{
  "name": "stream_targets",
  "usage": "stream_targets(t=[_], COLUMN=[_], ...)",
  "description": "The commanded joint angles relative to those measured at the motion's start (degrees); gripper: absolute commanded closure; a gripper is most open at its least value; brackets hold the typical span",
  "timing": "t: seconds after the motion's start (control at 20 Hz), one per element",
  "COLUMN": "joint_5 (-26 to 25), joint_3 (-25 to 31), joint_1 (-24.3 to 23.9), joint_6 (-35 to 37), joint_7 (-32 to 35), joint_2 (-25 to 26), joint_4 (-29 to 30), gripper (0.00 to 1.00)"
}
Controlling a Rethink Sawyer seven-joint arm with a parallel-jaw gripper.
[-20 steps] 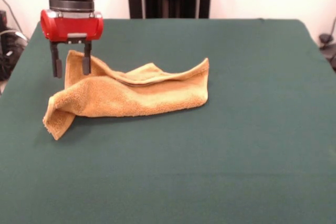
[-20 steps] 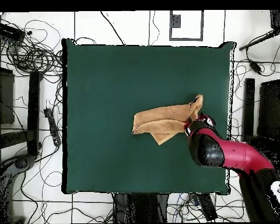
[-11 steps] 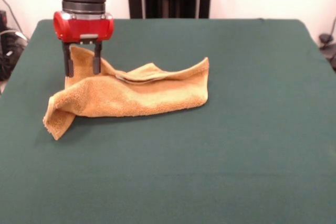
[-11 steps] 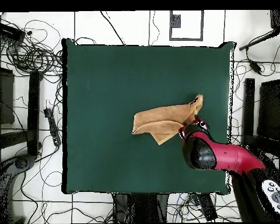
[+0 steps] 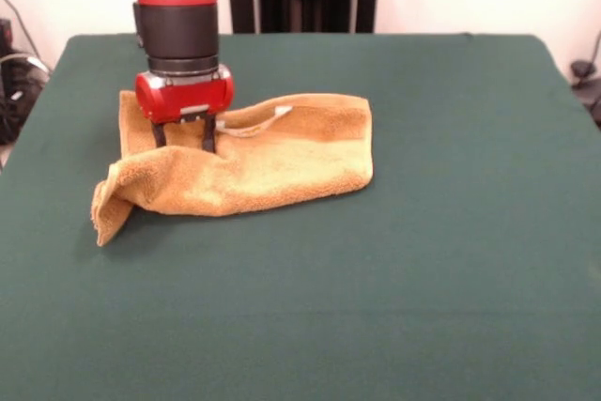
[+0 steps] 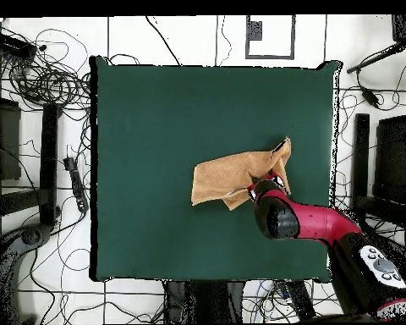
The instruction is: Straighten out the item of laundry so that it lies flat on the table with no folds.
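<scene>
Left of centre in the front view, the towel lies folded over itself on the green counter. The gripper presses down into its upper layer, prongs apart, likely to pinch a fold and draw it out.

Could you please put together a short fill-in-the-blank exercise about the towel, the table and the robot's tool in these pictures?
1. The towel lies on a dark ____ table.
2. The tool has its tips down on the ____.
3. The housing just above the tool's tips is ____.
4. The towel is not yet flat: one corner at its end is still ____.

Missing words: green; towel; red; folded
</scene>
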Motion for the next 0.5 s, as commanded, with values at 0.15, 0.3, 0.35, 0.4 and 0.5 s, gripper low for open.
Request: stream_targets(t=[0.15,0.3,0.35,0.4,0.5], joint_5=[-0.21,-0.46,-0.53,-0.36,-0.47], joint_3=[5.75,6.69,6.78,6.57,6.14], joint_1=[0.95,0.38,0.23,0.36,0.75], joint_6=[0.27,0.10,-0.04,-0.12,-0.44], joint_7=[7.29,6.88,6.89,7.15,7.37], joint_2=[10.41,11.52,11.67,11.65,11.43], joint_4=[-5.69,-6.32,-6.27,-6.20,-6.03], gripper=[0.00,0.00,0.00,0.00,0.00])
